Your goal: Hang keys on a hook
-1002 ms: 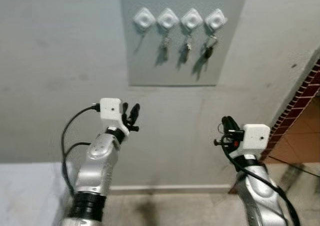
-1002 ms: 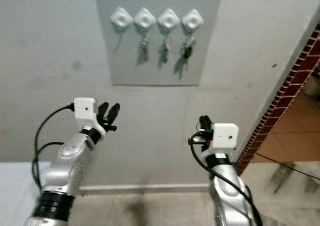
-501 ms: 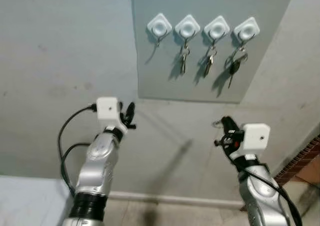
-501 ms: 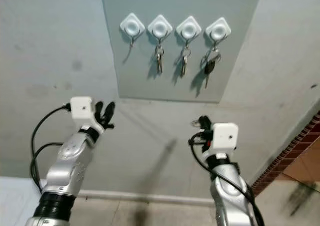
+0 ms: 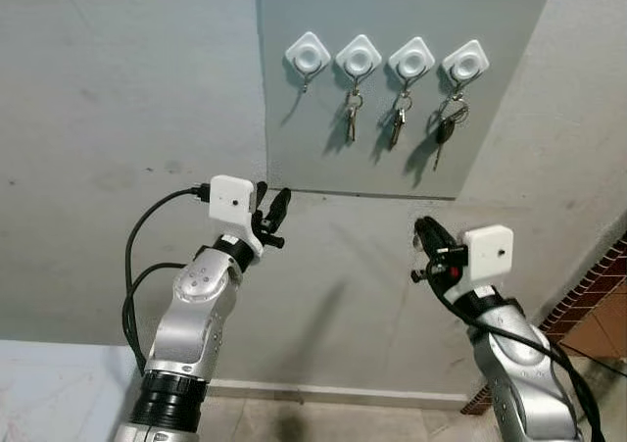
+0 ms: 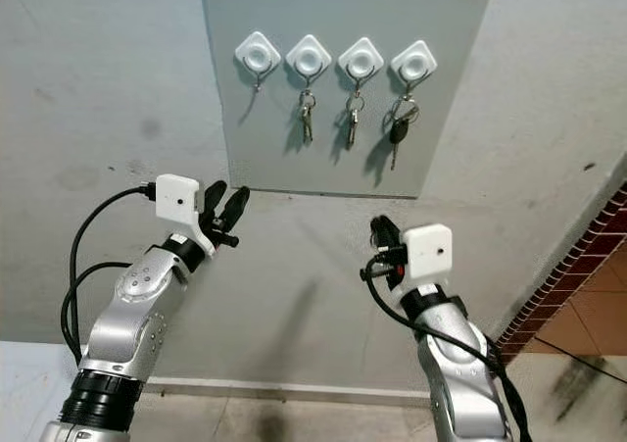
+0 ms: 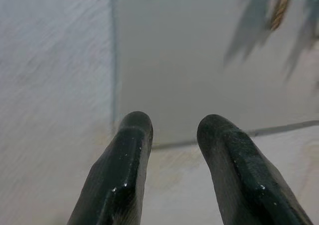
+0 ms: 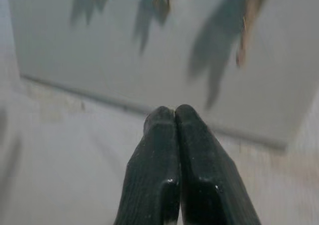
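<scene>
On wall panel (image 5: 333,158): four hooks (image 5: 356,58), three key sets (image 5: 351,119); left end effector (image 5: 271,210) spread, right end effector (image 5: 427,234) pinched on a key ring.

Hanging keys (image 8: 247,15) blurred and cut off at the right wrist view's edge, 1 key tip (image 7: 280,5) smeared in the left wrist view.

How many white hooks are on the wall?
4, in a row on the grey panel: empty leftmost hook, then three holding keys.
</scene>
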{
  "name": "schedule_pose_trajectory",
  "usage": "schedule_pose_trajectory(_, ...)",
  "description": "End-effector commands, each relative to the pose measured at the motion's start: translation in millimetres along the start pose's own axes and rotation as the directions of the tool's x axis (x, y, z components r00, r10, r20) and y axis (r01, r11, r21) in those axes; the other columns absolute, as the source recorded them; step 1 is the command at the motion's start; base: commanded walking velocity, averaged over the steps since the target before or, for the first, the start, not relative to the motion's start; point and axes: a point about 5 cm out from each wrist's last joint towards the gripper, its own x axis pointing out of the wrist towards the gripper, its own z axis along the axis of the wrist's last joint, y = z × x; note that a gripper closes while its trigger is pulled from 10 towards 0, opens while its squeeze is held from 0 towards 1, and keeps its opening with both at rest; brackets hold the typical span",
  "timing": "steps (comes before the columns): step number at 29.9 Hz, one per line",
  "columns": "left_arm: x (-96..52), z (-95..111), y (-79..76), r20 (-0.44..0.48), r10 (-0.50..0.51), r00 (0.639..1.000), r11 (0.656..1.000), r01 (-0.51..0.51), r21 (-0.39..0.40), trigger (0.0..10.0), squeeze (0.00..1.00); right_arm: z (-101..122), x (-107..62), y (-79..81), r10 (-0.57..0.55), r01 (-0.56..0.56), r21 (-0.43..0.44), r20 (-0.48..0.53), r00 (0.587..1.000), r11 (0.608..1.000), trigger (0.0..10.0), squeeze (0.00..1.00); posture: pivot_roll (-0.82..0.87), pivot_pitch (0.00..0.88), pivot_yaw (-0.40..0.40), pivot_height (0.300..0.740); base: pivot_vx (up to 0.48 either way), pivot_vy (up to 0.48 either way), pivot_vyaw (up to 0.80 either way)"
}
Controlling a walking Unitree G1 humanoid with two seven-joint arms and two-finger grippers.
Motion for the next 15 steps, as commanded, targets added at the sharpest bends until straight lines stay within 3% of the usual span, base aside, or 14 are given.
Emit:
schedule_pose_trajectory(1, 3.3, 11.4, -2.5, 0.032, -0.032, 0.999, 0.999, 0.031, 0.021, 10.0, 0.0, 4.0, 4.6, 1.8, 0.03, -0.03, 0.006, 0.015, 0.999, 1.0, 10.0, 0.0, 0.03, 0.0, -0.002, 0.74, 0.0, 0.0, 0.0)
schedule_pose_trajectory(5, 5.4, 15.6, -5.8, 0.043, -0.051, 0.998, 0.999, 0.051, 0.021, 10.0, 0.0, 13.0, 15.1, 2.9, 0.073, -0.073, -0.009, 0.044, 0.996, 0.997, 10.0, 0.0, 0.04, 0.0, -0.006, 0.74, 0.0, 0.0, 0.0)
schedule_pose_trajectory(8, 7.3, 28.2, -9.5, 0.077, -0.071, 0.994, 0.997, 0.069, 0.03, 10.0, 0.0, 32.1, 32.8, 7.5, 0.146, -0.144, -0.026, 0.103, 0.984, 0.989, 10.0, 0.0, 0.04, 0.0, -0.011, 0.74, 0.0, 0.0, 0.0)
schedule_pose_trajectory(15, 7.0, 41.8, -11.8, 0.115, -0.073, 0.991, 0.997, 0.072, 0.016, 10.0, 0.0, 49.1, 44.5, 12.4, 0.218, -0.216, -0.029, 0.157, 0.963, 0.976, 10.0, 0.0, 0.05, 0.0, -0.022, 0.74, 0.0, 0.0, 0.0)
